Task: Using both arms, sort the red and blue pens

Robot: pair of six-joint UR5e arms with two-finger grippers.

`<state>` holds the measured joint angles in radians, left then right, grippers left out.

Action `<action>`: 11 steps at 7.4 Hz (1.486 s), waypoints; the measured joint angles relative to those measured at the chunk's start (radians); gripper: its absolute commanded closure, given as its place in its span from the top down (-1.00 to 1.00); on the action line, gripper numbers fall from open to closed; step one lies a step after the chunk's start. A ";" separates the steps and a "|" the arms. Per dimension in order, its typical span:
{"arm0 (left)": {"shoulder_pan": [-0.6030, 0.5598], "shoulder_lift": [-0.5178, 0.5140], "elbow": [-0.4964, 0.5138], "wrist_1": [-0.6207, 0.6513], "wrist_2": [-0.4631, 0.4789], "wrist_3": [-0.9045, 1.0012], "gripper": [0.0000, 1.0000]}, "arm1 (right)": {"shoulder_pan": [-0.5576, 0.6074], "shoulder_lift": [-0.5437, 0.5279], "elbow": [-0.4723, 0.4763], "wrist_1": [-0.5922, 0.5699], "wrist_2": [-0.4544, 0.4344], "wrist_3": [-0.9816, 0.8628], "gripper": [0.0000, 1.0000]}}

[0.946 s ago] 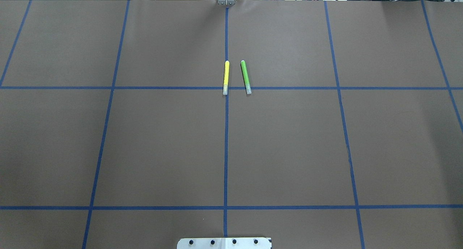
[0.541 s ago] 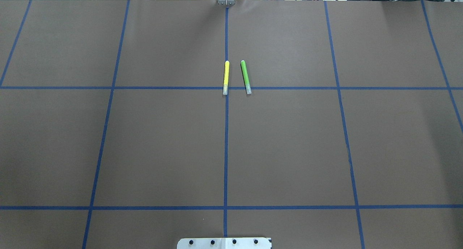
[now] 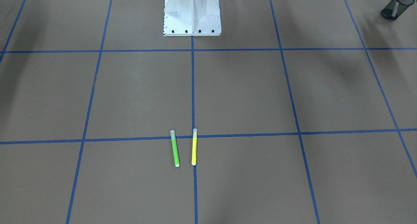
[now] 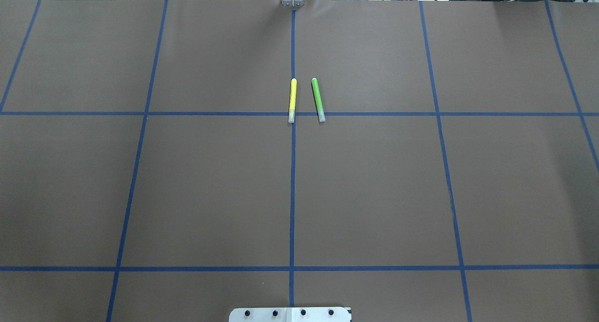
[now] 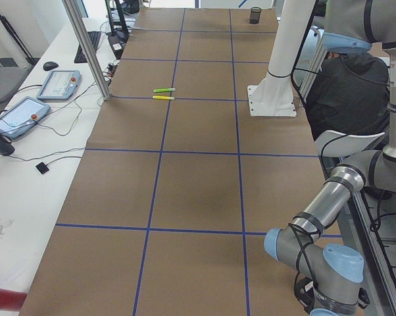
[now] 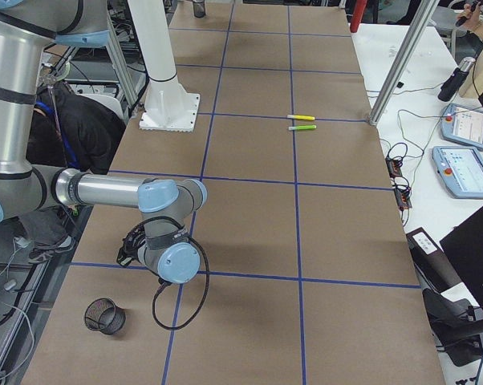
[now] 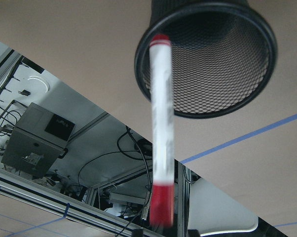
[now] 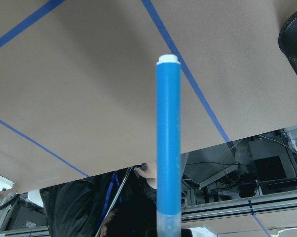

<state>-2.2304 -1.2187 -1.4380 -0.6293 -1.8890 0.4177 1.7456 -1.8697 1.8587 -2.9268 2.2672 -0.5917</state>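
Pens nearest the wrists: red pen [image 7: 161, 128] points from left gripper w/ its cap tip over the rim of mesh cup [image 7: 227, 74]. It's blurred and the fingers are out of shot, so you can't tell if it's clamped or let go. Blue pen [image 8: 168, 143] stands sharp off right gripper. I'd read that as gripped, w/ second cup [image 8: 294, 44] off to one side. Step looks like drop-off. Next, centre right gripper over its cup, then open. Far off, green marker [image 3: 175, 148] & yellow marker [image 3: 194, 147] aren't yours to sort.

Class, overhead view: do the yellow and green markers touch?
No: brown table shows between the yellow marker and the green marker.
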 measured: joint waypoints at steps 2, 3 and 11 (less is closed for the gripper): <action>-0.001 -0.010 0.000 -0.012 -0.001 -0.004 1.00 | 0.001 0.001 -0.007 0.000 0.000 -0.002 -1.00; -0.001 -0.020 -0.001 -0.014 -0.002 -0.004 1.00 | 0.004 0.000 -0.009 -0.002 -0.001 -0.003 -1.00; 0.001 -0.133 -0.053 -0.018 -0.117 0.000 1.00 | 0.200 -0.001 -0.161 0.004 -0.216 -0.093 -1.00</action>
<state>-2.2295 -1.3515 -1.4914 -0.6476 -2.0063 0.4178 1.9453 -1.8711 1.6974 -2.9226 2.0509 -0.6852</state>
